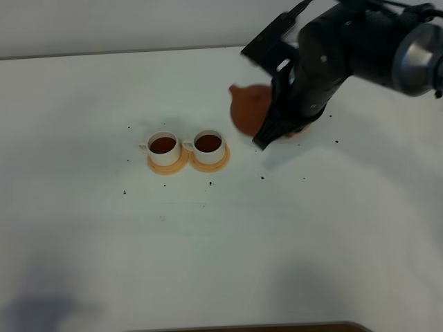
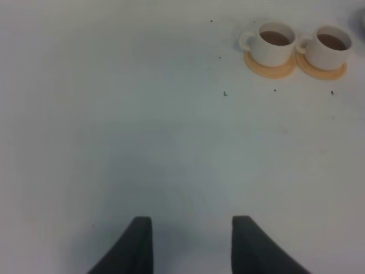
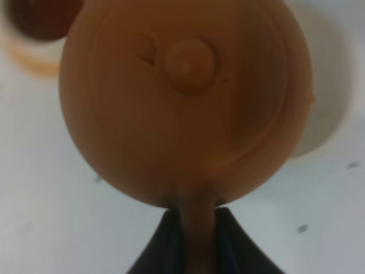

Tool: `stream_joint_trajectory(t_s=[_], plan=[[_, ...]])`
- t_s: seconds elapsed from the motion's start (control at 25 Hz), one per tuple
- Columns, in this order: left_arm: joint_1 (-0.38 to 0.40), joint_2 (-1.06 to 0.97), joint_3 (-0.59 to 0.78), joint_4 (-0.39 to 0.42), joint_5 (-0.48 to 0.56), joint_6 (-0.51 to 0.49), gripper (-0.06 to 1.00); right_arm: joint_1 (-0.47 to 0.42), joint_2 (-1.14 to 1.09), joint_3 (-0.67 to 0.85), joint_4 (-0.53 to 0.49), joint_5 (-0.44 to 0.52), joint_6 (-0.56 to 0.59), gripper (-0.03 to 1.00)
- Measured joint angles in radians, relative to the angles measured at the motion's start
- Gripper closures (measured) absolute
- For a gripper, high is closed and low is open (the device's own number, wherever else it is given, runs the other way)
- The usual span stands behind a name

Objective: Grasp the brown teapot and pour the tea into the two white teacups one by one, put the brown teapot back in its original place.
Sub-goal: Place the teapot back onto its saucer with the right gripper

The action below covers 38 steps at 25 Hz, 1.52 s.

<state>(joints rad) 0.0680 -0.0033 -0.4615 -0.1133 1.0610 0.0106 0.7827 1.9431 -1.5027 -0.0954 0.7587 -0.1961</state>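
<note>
The brown teapot [image 1: 249, 107] hangs tilted just above the table, right of the cups, and fills the right wrist view [image 3: 182, 97]. My right gripper [image 1: 271, 128] is shut on its loop handle [image 3: 197, 234]. The two white teacups [image 1: 164, 146] [image 1: 208, 144] stand side by side on orange-tan coasters, both holding dark tea; they also show in the left wrist view [image 2: 275, 43] [image 2: 329, 47]. The pale cream saucer [image 3: 328, 108] lies partly under the teapot. My left gripper [image 2: 191, 234] is open and empty over bare table, well away from the cups.
The white table [image 1: 208, 235] carries small dark specks around the cups. The right arm [image 1: 360, 41] reaches in from the back right. One cup with tea [image 3: 37, 17] shows beyond the teapot in the right wrist view.
</note>
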Motion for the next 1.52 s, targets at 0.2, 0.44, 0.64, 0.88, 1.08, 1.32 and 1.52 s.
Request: stream_joint_trajectory(t_s=[0.2,0.44,0.64,0.88,1.08,1.32,1.52], plan=[[0.0,0.0,0.0,0.0,0.0,0.0,0.58,-0.072,0.034,0.0,0.002,-0.114,0.0,0.84],[0.0,0.0,0.0,0.0,0.0,0.002,0.58,-0.106,0.129,0.0,0.011,-0.155,0.0,0.84],[0.0,0.0,0.0,0.0,0.0,0.002,0.58,-0.112,0.18,0.0,0.018,-0.219,0.0,0.84],[0.0,0.0,0.0,0.0,0.0,0.002,0.58,-0.116,0.203,0.0,0.021,-0.232,0.014,0.84],[0.0,0.0,0.0,0.0,0.0,0.002,0.58,-0.13,0.21,0.0,0.028,-0.227,0.022,0.84],[0.0,0.0,0.0,0.0,0.0,0.002,0.58,-0.13,0.21,0.0,0.029,-0.218,0.033,0.84],[0.0,0.0,0.0,0.0,0.0,0.001,0.58,-0.13,0.21,-0.001,0.029,-0.208,0.039,0.81]])
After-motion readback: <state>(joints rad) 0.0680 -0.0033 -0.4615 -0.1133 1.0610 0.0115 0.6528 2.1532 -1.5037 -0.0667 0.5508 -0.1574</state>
